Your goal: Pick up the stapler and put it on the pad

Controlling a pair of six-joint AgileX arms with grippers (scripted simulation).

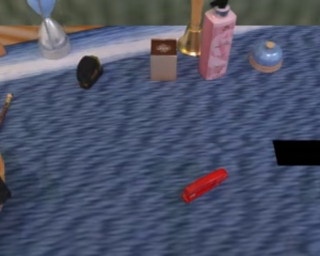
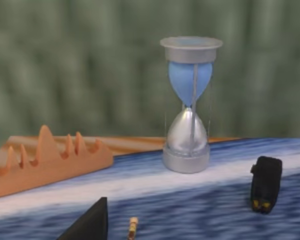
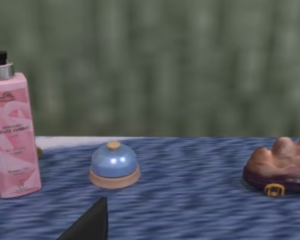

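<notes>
The table (image 1: 122, 160), covered in a rippled blue cloth, fills the top view. Along its far edge stand a tall pink pump bottle (image 1: 217, 45), a brass-coloured stand (image 1: 192, 37), a beige box with a brown top (image 1: 164, 60), a silver hourglass with blue glass (image 1: 50, 26), a round blue bell on a tan base (image 1: 266, 55) and a black oval object (image 1: 89, 71).

The flat matte black rectangular pad (image 1: 302, 152) lies at the table's right side. The small glossy red stapler (image 1: 204, 185) lies flat on the cloth, slanted, right of centre in the near half, well apart from the pad.

Only the dark tip of the left gripper appears from above, at the left edge. Each wrist view shows only a dark finger tip at its edge, so I cannot tell how the jaws of either arm stand.

Only the left wrist view shows an orange toothed block (image 2: 45, 162); only the right wrist view shows a tan, purple-based buckled thing (image 3: 282, 167). Neither wrist view shows stapler or pad.
</notes>
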